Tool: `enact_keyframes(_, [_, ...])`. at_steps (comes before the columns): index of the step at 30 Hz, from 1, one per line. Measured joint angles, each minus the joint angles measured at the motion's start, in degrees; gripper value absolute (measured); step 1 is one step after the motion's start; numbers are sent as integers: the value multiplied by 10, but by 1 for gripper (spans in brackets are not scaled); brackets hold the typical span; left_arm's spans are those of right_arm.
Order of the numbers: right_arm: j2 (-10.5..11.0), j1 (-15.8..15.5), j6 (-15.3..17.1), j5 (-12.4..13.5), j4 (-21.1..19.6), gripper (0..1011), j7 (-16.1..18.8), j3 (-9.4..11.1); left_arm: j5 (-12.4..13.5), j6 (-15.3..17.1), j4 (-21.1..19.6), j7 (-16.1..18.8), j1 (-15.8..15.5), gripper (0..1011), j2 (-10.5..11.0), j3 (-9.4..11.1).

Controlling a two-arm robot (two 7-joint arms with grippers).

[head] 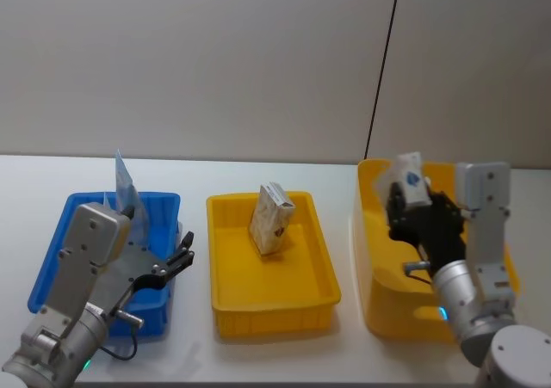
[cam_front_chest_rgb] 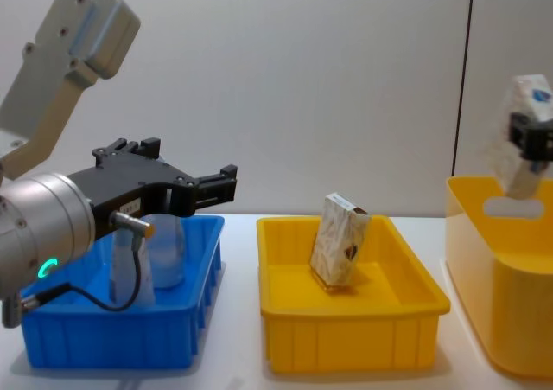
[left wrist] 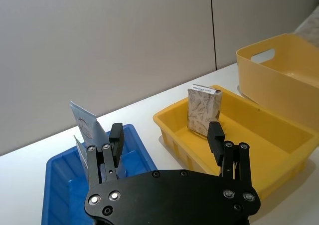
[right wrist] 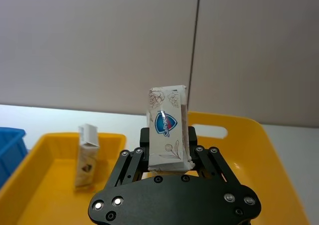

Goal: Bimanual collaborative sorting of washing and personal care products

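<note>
My right gripper (right wrist: 168,135) clamps a marbled carton (right wrist: 167,120) above the deep yellow bin (head: 372,267). My left gripper (head: 183,249) hangs spread apart over the blue tray (head: 52,259) holding squeeze tubes (head: 124,180). Another carton (head: 272,220) leans in the middle yellow tray (head: 320,250).

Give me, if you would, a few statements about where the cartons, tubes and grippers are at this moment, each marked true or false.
1. The right gripper is shut on a carton, the held carton. True.
2. The middle yellow tray has no carton in it. False: a standing carton is inside it, tilted.
3. The left gripper is open and holds nothing. True.
4. The tubes lie in the middle yellow tray. False: they stand in the blue tray, under the left gripper.
</note>
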Motion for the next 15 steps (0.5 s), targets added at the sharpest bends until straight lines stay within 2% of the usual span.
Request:
enact_keyframes(6, [2, -15, 42, -3, -20, 367, -14, 19, 0, 0, 0, 0, 0, 1001, 0, 0])
enact_keyframes(15, [4, -27, 96, -3, -27, 367, -21, 40, 0, 0, 0, 0, 0, 1001, 0, 0])
